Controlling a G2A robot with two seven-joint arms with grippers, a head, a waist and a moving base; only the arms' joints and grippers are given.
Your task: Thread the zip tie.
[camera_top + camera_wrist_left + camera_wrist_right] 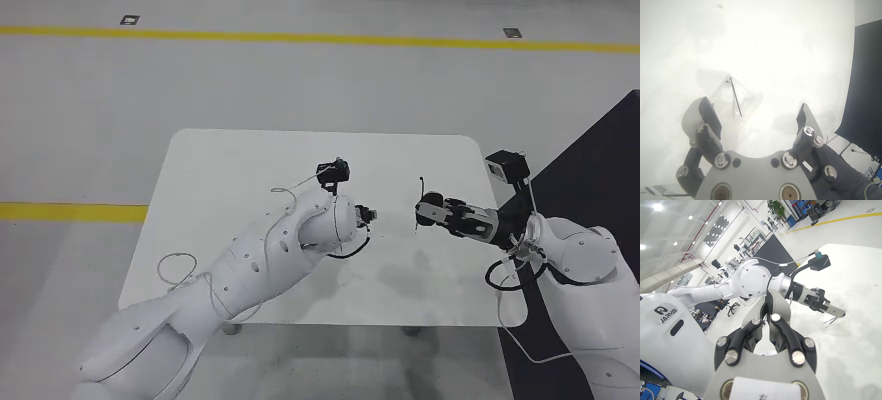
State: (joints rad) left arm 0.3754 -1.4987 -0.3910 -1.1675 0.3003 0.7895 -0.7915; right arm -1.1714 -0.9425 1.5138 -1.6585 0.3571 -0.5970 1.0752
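In the top view my right gripper [425, 211] is over the table's right half, shut on a thin black zip tie [419, 200] that stands nearly upright through its fingers. The right wrist view shows the same gripper [767, 300] with its pads pressed together. My left gripper [753, 106] hangs open above the table with nothing between its fingers. Under it lies a clear plastic sheet [747, 106] with two loose black zip ties [735, 98] on it. In the top view the left gripper [366, 213] is a short way left of the right one.
The white table [230, 200] is bare on its left and far parts. A black panel [600, 150] stands just off the table's right edge. A thin cable [175, 268] loops off the left arm near the table's front left corner.
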